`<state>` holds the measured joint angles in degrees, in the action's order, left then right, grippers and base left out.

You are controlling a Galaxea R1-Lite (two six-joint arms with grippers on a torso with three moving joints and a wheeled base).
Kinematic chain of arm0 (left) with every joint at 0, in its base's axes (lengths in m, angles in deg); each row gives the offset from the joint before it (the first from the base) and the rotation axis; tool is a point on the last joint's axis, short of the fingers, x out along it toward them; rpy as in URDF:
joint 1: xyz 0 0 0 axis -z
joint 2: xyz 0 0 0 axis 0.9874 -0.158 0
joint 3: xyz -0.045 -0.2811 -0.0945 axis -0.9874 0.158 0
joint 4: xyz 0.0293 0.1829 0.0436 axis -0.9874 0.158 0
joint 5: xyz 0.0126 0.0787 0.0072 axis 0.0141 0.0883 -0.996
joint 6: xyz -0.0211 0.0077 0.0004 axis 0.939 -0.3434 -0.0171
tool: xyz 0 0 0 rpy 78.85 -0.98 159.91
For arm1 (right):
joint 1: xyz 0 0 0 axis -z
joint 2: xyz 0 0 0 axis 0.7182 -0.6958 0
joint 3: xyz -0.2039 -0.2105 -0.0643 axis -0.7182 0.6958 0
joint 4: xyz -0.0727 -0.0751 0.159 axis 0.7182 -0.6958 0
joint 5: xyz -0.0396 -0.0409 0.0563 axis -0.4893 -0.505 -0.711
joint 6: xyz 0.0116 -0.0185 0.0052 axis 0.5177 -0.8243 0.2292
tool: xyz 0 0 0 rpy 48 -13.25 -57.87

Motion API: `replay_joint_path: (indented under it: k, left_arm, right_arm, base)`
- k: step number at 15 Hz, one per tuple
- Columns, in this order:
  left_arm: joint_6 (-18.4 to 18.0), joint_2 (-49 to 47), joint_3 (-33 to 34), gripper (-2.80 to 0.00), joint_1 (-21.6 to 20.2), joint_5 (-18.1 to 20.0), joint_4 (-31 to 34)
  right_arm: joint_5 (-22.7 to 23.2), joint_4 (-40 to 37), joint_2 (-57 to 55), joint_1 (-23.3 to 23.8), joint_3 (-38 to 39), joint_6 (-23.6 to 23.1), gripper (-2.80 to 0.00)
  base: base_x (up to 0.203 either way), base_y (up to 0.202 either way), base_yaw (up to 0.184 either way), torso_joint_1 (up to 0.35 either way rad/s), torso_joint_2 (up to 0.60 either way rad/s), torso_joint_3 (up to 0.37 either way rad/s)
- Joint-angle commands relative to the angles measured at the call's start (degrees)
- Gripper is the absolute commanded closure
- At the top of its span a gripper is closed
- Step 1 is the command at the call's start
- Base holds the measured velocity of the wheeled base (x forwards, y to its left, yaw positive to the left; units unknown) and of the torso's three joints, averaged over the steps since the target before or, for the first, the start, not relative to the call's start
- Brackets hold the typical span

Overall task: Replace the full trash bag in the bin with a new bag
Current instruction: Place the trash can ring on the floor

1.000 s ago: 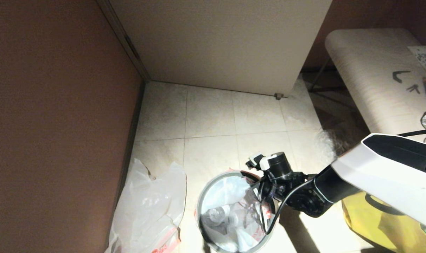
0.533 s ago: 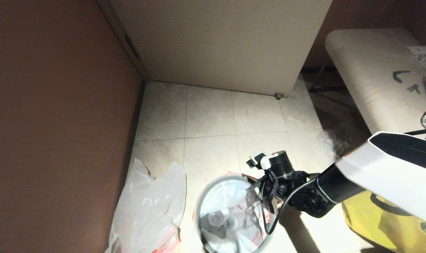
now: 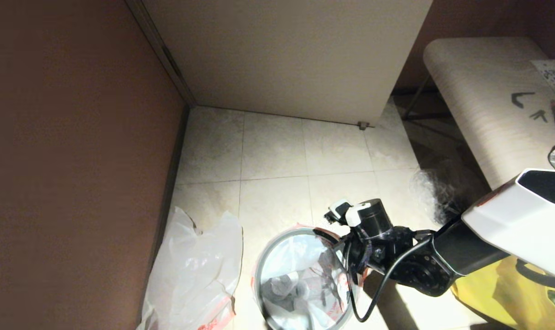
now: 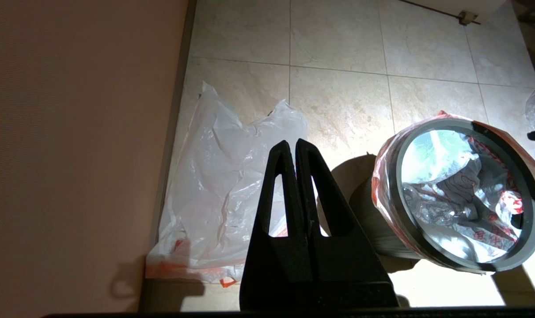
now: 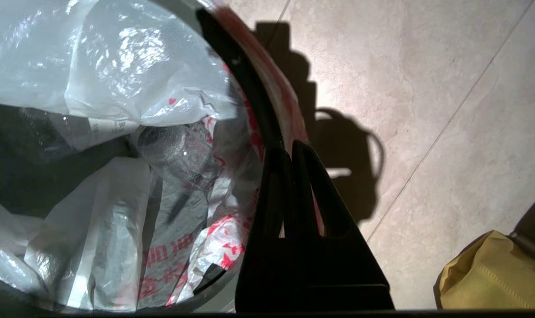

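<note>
pale floor tiles fill a narrow corner between a brown wall and a light cabinet panel. on them stands the bin, small and round, with its grey hoop sitting on top as a rim. the full trash bag is inside the bin, its translucent white plastic with red print crumpled over clear bottles, and its red-edged mouth is folded out over the bin's edge, under the hoop. the right gripper is at the bin's rim on the side nearest the yellow bag, fingers pressed together; in the right wrist view the tips meet right at the red edge of the full trash bag where it comes out from under the hoop, though whether plastic is actually pinched between them cannot be told. on the floor left of the bin, against the wall's base, lies the new bag, limp and flat, with a red strip along its lower edge. the left gripper hangs parked above that side, its fingers closed on nothing. right of the bin sits a yellow bag, and beyond it a clear crinkly bag lies under a pale wood-grain table
</note>
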<state>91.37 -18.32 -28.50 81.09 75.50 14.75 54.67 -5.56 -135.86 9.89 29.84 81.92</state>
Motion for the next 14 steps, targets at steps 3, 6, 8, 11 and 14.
replay_joint_path:
  k: [3, 6, 8, 11, 14]
  left_arm:
    - [0.1, 0.0, 0.0, 0.0, 0.0, -0.1, 0.0]
    - [0.1, 0.0, 0.0, 0.0, 0.0, -0.1, 0.0]
    - [0.1, 0.0, 0.0, 0.0, 0.0, -0.1, 0.0]
    - [0.1, 0.0, 0.0, 0.0, 0.0, -0.1, 0.0]
    - [0.1, 0.0, 0.0, 0.0, 0.0, -0.1, 0.0]
  right_arm:
    - [-0.6, 0.8, -2.5, -0.5, -2.3, -3.3, 0.0]
    - [-4.8, 6.7, -7.7, 0.0, -3.7, -9.3, -2.8]
    - [-6.3, 10.5, -10.3, -0.5, -4.3, -10.5, -2.8]
    - [-8.4, 10.7, -11.6, -2.0, -4.8, -11.1, -2.8]
    - [-9.6, 10.8, -11.2, -2.8, -4.2, -11.1, -2.8]
  base:
    - [0.0, 0.0, 0.0, 0.0, 0.0, 0.0]
    - [0.0, 0.0, 0.0, 0.0, 0.0, 0.0]
    - [0.0, 0.0, 0.0, 0.0, 0.0, 0.0]
    - [0.0, 0.0, 0.0, 0.0, 0.0, 0.0]
    - [0.0, 0.0, 0.0, 0.0, 0.0, 0.0]
